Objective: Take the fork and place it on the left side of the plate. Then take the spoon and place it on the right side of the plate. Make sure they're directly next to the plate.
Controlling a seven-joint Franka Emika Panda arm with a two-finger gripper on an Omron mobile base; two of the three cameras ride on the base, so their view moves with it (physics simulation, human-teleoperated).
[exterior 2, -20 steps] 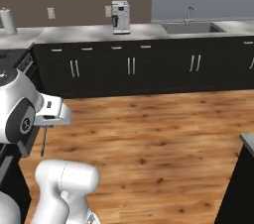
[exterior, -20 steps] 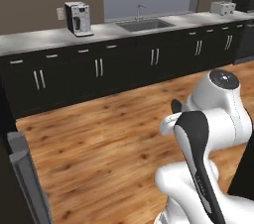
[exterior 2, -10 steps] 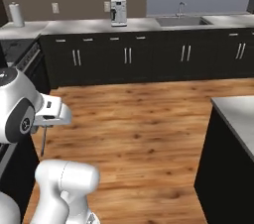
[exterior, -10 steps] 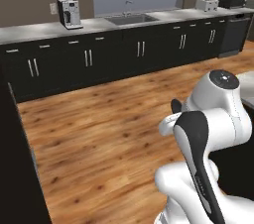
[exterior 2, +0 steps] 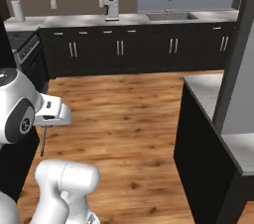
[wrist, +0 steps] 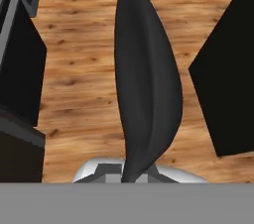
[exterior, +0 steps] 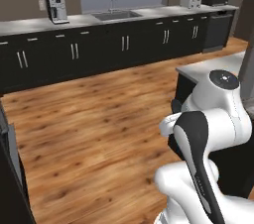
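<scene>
Floor [exterior: 89,129]: wood planks, open between the cabinet runs. Your base has backed away over the last second, so both base views show the room from further off; the things themselves have not moved.

Back desk [exterior: 149,16]: long, dark-fronted, with a sink [exterior: 113,15] and a coffee machine [exterior: 56,9]; it now sits further left in the left base view.

Island desk [exterior 2: 208,86]: grey top on a dark body, newly come in on the right and close ahead. You can judge this the likely place for the plate.

Spoon [wrist: 146,84]: dark bowl rising edge-on in the hand view, carried over the floor.

Jaws: closed on the spoon's handle. You are on the second half of the task, carrying rather than placing.
</scene>
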